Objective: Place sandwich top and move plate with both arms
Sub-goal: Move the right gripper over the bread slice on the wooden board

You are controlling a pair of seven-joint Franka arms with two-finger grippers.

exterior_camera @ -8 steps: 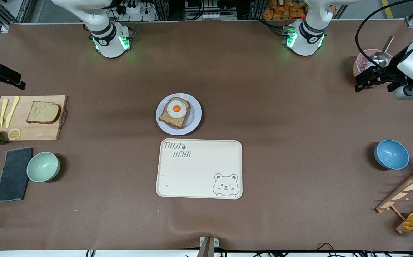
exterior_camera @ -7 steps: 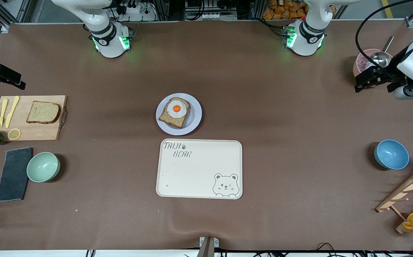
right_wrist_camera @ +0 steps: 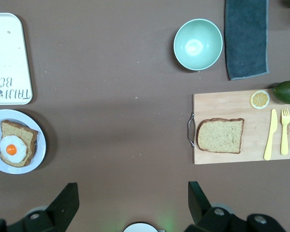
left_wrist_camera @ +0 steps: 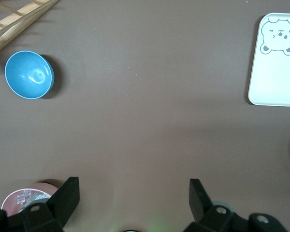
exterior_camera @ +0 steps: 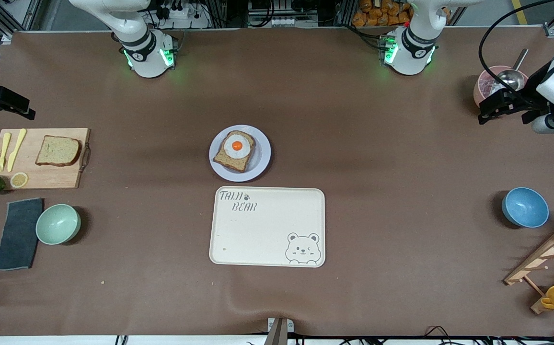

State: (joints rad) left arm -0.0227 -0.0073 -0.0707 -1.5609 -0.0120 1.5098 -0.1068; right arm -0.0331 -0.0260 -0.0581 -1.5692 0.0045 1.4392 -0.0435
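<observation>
The sandwich top point(exterior_camera: 58, 151) point(right_wrist_camera: 220, 136), a plain brown slice, lies on a wooden cutting board point(exterior_camera: 37, 178) at the right arm's end of the table. The plate point(exterior_camera: 263, 160) point(right_wrist_camera: 40, 145) sits mid-table and carries bread topped with a fried egg point(exterior_camera: 235, 149). My right gripper point(exterior_camera: 24, 109) point(right_wrist_camera: 133, 191) hangs open and empty beside the board's end. My left gripper point(exterior_camera: 485, 111) point(left_wrist_camera: 134, 186) hangs open and empty over the left arm's end of the table, by a pink pot point(exterior_camera: 488, 86).
A cream bear tray point(exterior_camera: 267, 230) lies nearer the camera than the plate. Yellow cutlery point(exterior_camera: 11, 149), lemons, an avocado, a green bowl point(exterior_camera: 58, 224) and a dark cloth point(exterior_camera: 18, 233) surround the board. A blue bowl point(exterior_camera: 525, 207) and a wooden rack point(exterior_camera: 545, 258) stand at the left arm's end.
The left arm's hand has hardly moved. Nothing on the table has moved.
</observation>
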